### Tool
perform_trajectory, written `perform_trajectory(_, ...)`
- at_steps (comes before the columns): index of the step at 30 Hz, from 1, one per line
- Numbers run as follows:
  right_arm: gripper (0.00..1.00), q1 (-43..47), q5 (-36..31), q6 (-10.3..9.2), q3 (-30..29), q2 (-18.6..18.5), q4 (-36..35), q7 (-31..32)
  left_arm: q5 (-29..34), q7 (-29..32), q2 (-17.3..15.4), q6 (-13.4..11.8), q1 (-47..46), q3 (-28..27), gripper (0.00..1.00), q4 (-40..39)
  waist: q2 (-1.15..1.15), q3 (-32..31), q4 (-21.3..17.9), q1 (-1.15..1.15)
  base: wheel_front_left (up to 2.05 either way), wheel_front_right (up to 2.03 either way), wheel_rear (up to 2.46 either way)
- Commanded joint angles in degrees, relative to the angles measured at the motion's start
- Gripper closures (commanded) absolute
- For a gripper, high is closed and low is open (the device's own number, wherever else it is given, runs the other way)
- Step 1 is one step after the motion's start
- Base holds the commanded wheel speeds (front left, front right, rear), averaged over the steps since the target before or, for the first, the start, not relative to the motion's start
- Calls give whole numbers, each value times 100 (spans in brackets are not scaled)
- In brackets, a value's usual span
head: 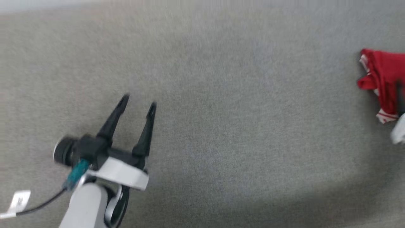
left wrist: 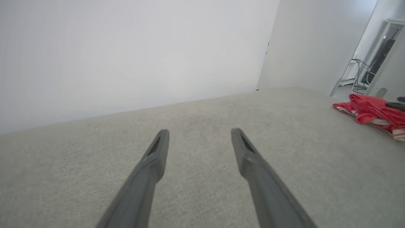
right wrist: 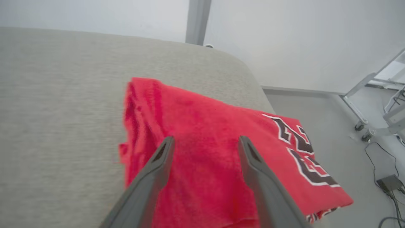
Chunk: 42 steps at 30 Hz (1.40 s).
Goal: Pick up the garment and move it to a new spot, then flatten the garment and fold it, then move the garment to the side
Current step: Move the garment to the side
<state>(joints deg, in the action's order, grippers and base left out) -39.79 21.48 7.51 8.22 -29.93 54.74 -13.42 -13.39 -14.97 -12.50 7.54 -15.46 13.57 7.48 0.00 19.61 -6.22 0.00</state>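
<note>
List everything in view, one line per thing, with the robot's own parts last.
garment: one, red with a black-and-white print and red-and-white striped trim, lying folded at the right end of the surface
surface: one, grey fabric, spread under both grippers
wall: white, behind the surface
floor: grey, beyond the surface's edge
frame: one, pale metal on casters, on the floor
adapter: one, dark, with black cables, on the floor
left gripper: one, dark fingers, open and holding nothing, over bare surface
right gripper: one, dark fingers, open, over the garment
</note>
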Motion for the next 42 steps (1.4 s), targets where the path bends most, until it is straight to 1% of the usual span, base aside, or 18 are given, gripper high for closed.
perform_trajectory(1, 0, 232, 103, -4, 201, 104, -153, -67, -27, -31, 58, -14, 224, -101, 0, 49, 0, -558, 112, 0, 0, 0, 0)
perform_trajectory(4, 0, 643, 329, -4, 570, 229, -474, -139, -71, -30, 160, -14, 623, -315, 0, 189, 0, -858, 198, 0, 0, 0, 0)
perform_trajectory(7, 0, 1038, 622, -4, 599, 395, -786, -175, -109, -30, 267, -14, 925, -470, 0, 284, 0, -1121, 339, 0, 0, 0, 0)
perform_trajectory(8, 0, 1121, 671, -4, 493, 444, -935, -177, -125, -31, 282, -14, 1018, -536, 0, 302, 0, -1208, 380, 0, 0, 0, 0)
perform_trajectory(9, 0, 1121, 671, -4, 493, 444, -935, -177, -125, -31, 282, -14, 1018, -536, 0, 302, 0, -1208, 380, 0, 0, 0, 0)
perform_trajectory(10, 0, 1248, 664, -3, 450, 510, -1121, -178, -138, -30, 302, -14, 1115, -590, 0, 322, 0, -1280, 417, 0, 0, 0, 0)
perform_trajectory(14, 0, 1806, 593, -3, 77, 886, -1792, -178, -212, -30, 385, -14, 1421, -778, 0, 328, 0, -1528, 542, 0, 0, 0, 0)
perform_trajectory(18, 0, 2227, 462, -3, -203, 1218, -2187, -180, -202, -31, 409, -14, 1721, -878, 0, 280, 0, -1779, 649, 0, 0, 0, 0)
perform_trajectory(22, 0, 2623, 281, -3, -402, 1364, -2557, -180, -212, -30, 383, -14, 1921, -897, 0, 207, 0, -1937, 752, 0, 0, 0, 0)
perform_trajectory(33, 0, 3702, -101, -3, -1233, 1778, -3690, -180, -301, -31, 365, -14, 2257, -891, 0, -79, 0, -2093, 985, 0, 0, 0, 0)
perform_trajectory(36, 0, 3932, -176, -3, -1379, 1888, -3890, -181, -310, -31, 358, -14, 2360, -935, 0, -185, 0, -2097, 1019, 0, 0, 0, 0)
perform_trajectory(42, 0, 4173, -243, -3, -1510, 2052, -4128, -121, -279, -31, 443, -14, 2528, -1002, 0, -340, 0, -2092, 1072, 0, 0, 0, 0)
